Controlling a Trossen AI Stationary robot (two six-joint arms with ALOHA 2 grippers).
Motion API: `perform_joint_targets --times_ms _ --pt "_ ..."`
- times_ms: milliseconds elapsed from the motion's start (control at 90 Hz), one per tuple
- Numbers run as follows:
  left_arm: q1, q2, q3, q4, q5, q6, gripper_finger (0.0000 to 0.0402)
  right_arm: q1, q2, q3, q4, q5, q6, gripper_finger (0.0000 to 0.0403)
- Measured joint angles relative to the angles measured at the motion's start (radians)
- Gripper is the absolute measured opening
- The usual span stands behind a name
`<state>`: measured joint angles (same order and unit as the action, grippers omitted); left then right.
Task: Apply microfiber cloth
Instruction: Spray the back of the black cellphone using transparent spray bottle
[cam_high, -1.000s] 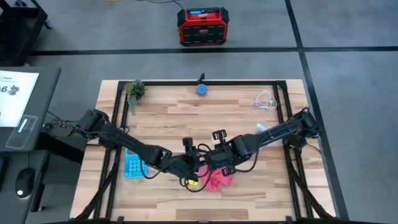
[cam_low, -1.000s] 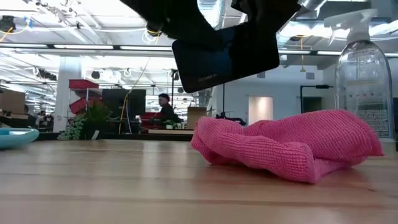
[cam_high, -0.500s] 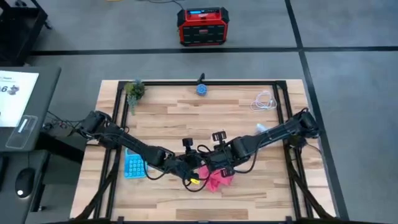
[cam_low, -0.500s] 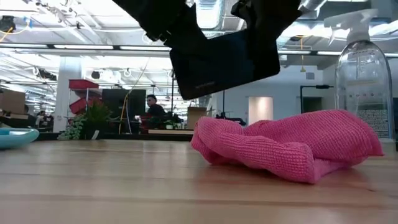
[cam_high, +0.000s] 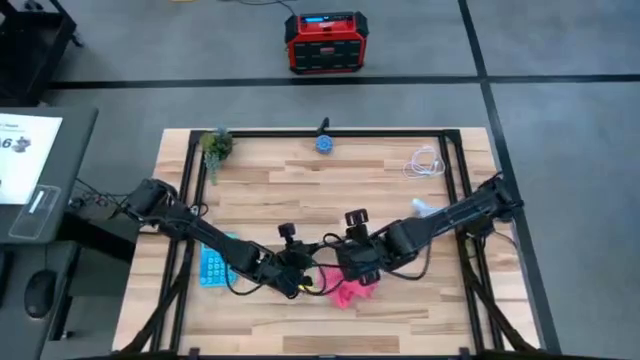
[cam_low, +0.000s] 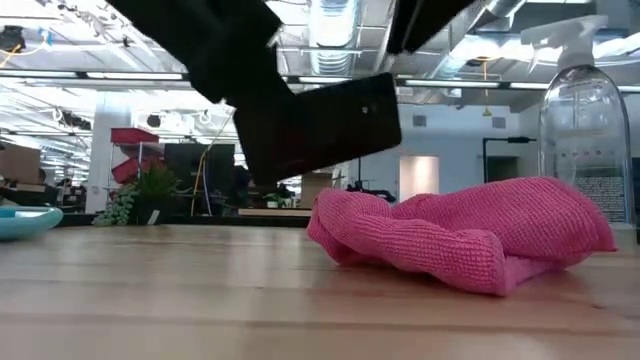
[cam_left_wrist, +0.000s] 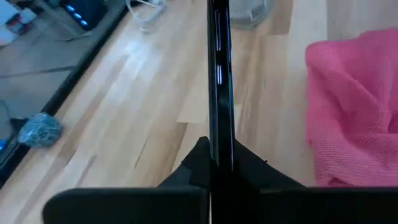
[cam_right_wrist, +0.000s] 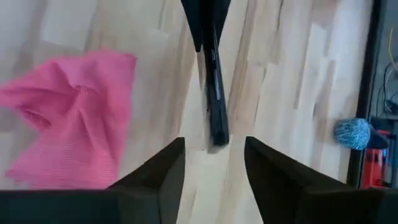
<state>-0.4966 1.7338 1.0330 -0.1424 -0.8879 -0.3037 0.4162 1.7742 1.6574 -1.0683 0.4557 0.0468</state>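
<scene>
The left pincer (cam_left_wrist: 219, 171) grips a black phone (cam_low: 318, 125) by its edge, holding it in the air just beside the crumpled pink microfiber cloth (cam_low: 465, 235) lying on the wooden surface (cam_high: 290, 200). The right pincer (cam_right_wrist: 214, 163) hangs wide apart, empty, facing the phone's free end. Risk — with only a thin edge grip, the phone could twist or slip loose when wiped.

Cloth (cam_high: 350, 291) lies bunched on table (cam_high: 400, 320) near front edge, middle. Phone (cam_low: 320, 125) held edge-on in left gripper (cam_high: 300, 280), above table, just left of cloth, not touching it. Right gripper (cam_high: 352, 268), fingers apart, just behind cloth, facing phone. Calculator (cam_high: 213, 263) left of both, under left arm. Spray bottle (cam_low: 585, 120) right of cloth. Plant (cam_high: 215, 145) back-left corner, cable (cam_high: 427, 163) back-right.
</scene>
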Motion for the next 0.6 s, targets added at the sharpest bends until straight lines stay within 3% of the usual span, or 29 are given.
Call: perform_joint_targets --times_ms 122,311,600 --pt "-0.035 -0.053 -0.049 0.030 -0.066 -0.037 0.0004 0.026 -0.086 -0.078 0.073 0.012 0.032 0.0152" --pt "-0.073 -0.167 -0.189 0.306 -0.097 0.018 0.0004 0.076 -0.231 -0.340 0.391 0.018 0.070 0.0148" --pt "-0.080 -0.223 -0.432 1.035 0.195 0.269 0.0004 0.122 -0.275 -0.633 0.975 0.018 0.077 0.0149"
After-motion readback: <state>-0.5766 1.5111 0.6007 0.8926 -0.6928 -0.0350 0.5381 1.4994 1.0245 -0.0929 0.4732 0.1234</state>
